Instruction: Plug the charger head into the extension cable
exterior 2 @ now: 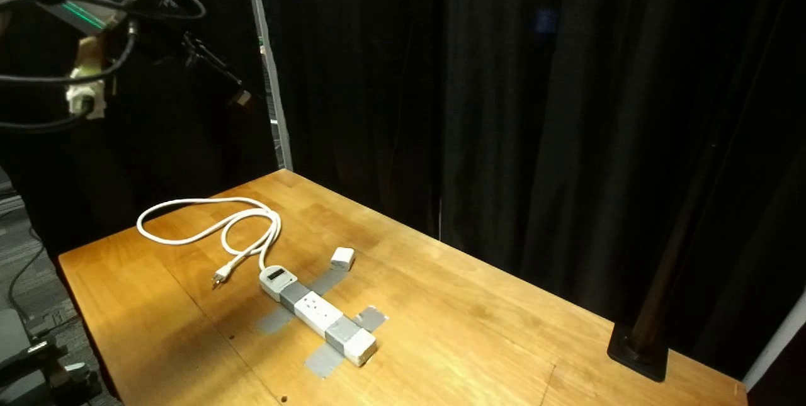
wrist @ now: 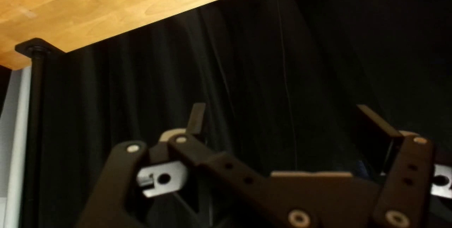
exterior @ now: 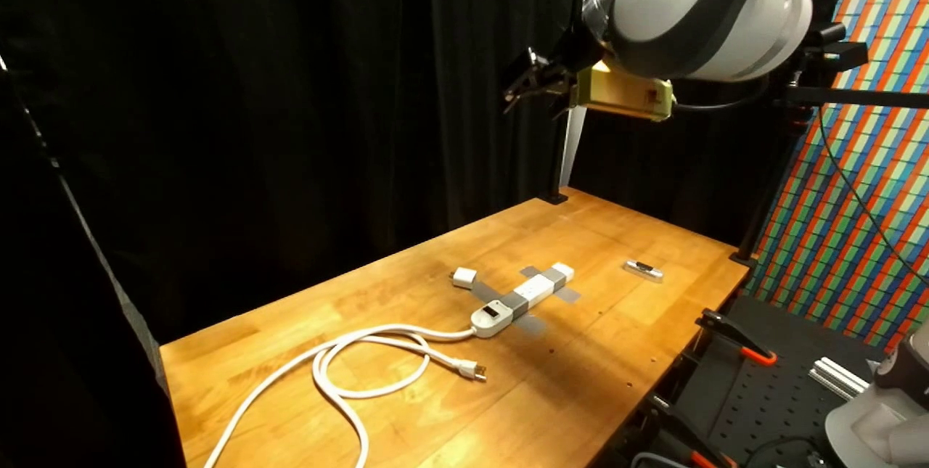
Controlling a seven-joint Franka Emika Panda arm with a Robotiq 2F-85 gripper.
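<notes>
The charger head point(exterior: 464, 278) is a small white block lying on the wooden table beside the power strip, near the strip's cord end. It also shows in an exterior view point(exterior 2: 342, 258). The extension cable's white strip point(exterior: 535, 289) is held to the table by grey tape, sockets facing up; it shows in an exterior view too point(exterior 2: 316, 310). Its white cord lies in loops, ending in a pronged plug point(exterior: 468, 368). My gripper point(exterior: 533, 99) is high above the table, well apart from both. In the wrist view my gripper point(wrist: 280, 105) is open and empty; neither task object shows there.
A small dark-and-white bit point(exterior: 643, 271) lies on the table point(exterior: 602, 352) beyond the strip. A black post stands at a table corner point(exterior 2: 637, 350). Orange-tipped clamps point(exterior: 737, 337) grip the table edge near the robot base. Black curtains point(wrist: 247, 62) hang behind the table.
</notes>
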